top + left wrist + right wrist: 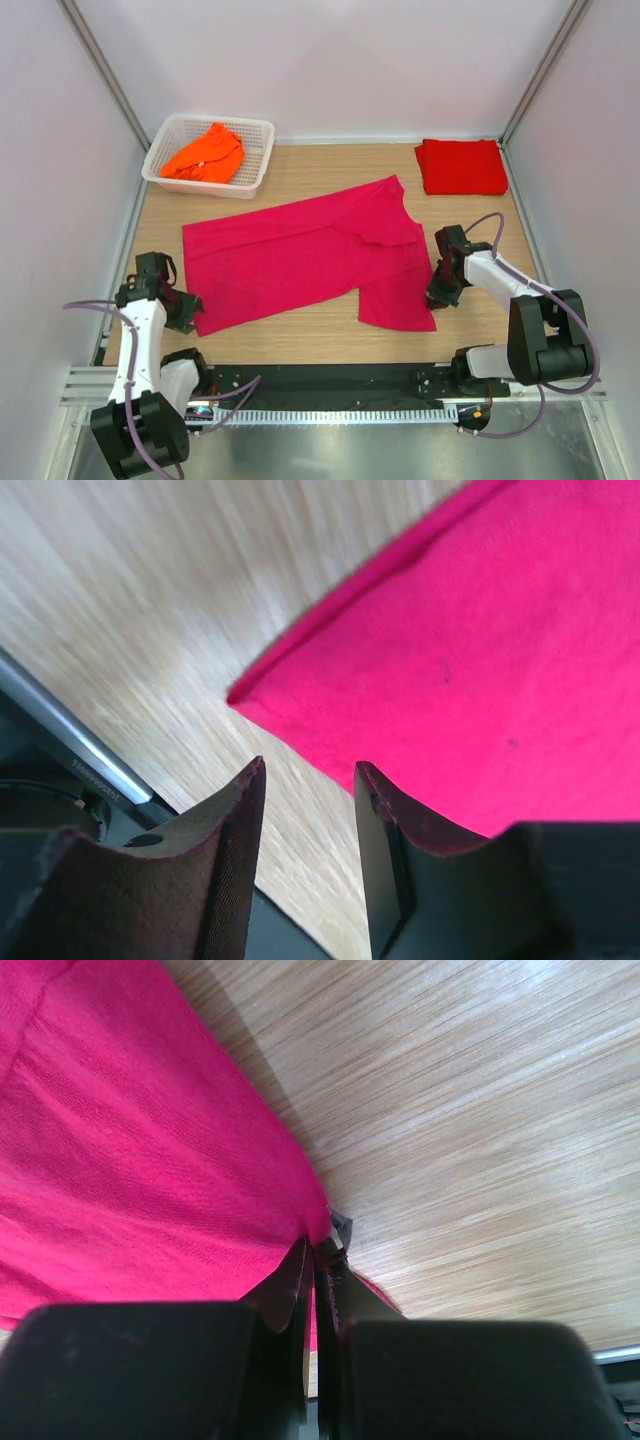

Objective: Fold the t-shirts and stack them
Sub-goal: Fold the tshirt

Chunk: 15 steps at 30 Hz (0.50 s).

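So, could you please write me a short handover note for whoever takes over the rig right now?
Right gripper: jaws shut on the near right edge of the pink t-shirt, which lies spread out in the middle.
Left gripper: jaws open, nothing between them, just short of that shirt's near left corner.
Red t-shirt: folded, far right.
Orange t-shirt: crumpled in the white basket, far left.
Done: red one folded.
Left: fold pink, then orange, and stack all three.
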Each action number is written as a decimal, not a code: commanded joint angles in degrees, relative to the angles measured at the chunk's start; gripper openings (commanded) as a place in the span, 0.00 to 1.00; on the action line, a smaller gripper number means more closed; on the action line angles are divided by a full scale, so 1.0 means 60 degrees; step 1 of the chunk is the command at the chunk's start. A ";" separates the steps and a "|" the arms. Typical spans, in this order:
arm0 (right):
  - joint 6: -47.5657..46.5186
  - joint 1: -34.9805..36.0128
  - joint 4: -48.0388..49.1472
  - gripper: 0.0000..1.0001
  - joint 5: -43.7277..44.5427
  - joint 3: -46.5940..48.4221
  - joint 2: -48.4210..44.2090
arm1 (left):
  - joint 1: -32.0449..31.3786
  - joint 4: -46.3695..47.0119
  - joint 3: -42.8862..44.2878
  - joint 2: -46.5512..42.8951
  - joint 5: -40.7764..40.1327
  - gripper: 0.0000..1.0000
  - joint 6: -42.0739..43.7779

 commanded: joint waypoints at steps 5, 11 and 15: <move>-0.0078 -0.0025 0.0339 0.01 0.0326 -0.0163 0.0399 | 0.0078 -0.0343 -0.0305 0.0537 -0.0956 0.38 -0.0952; -0.0064 -0.0010 0.0294 0.01 0.0355 -0.0061 0.0443 | -0.0039 -0.0418 -0.0187 0.1858 -0.0867 0.44 -0.0834; -0.0034 -0.0025 0.0338 0.01 0.0355 0.0042 0.0517 | -0.0039 0.0065 -0.0465 0.2240 -0.0984 0.45 -0.0995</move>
